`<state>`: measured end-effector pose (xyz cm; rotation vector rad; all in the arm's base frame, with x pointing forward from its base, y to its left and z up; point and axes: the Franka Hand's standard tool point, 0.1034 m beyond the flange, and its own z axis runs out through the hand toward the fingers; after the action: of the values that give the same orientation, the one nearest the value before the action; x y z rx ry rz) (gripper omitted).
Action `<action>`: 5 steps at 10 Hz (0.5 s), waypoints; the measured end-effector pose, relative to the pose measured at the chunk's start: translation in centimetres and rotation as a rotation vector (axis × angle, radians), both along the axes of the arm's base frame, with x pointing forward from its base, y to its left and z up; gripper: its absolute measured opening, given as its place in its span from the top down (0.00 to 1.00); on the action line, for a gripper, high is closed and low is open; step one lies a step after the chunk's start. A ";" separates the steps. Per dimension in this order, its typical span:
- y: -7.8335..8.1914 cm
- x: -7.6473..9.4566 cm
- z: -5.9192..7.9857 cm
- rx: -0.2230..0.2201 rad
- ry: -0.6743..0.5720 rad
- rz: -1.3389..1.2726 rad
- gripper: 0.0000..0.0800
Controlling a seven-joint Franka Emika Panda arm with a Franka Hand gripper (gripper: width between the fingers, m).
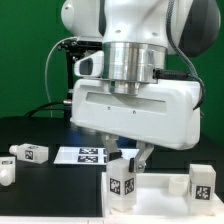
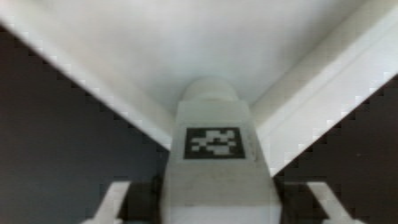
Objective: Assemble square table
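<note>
One stiff, likely light white plastic block leg [image 1: 123, 183] at the rimmed white square tabletop's [image 1: 160, 200] nine o'clock suits flat-side pinching; the gripper [image 1: 128, 156] straddles it, clamping it.

leg [image 2: 214, 120]: matt white plastic | tabletop [image 1: 160, 190]: smooth white plastic | table [image 1: 40, 130]: matt black

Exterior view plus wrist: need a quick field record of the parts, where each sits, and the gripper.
gripper: lowered over the centre leg, a finger on either side; clamped on it
centre leg: upright, tag facing the camera, at a corner of the tabletop
tabletop: white, raised rim, exterior view's lower right
right leg: at the tabletop's near side, exterior view's right
left leg: loose, exterior view's left
far-left leg: loose, partly cut off by the frame edge
marker board: flat, behind the gripper
</note>
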<state>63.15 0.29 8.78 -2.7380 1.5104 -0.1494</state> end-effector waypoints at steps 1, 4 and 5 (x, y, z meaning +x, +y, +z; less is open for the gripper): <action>0.0 0.2 -0.1 0.034 0.010 -0.187 0.64; 0.6 0.4 -0.2 0.105 -0.024 -0.582 0.64; 0.6 0.4 -0.2 0.110 -0.030 -0.604 0.64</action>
<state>63.54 0.90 8.55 -2.1049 2.2056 -0.1035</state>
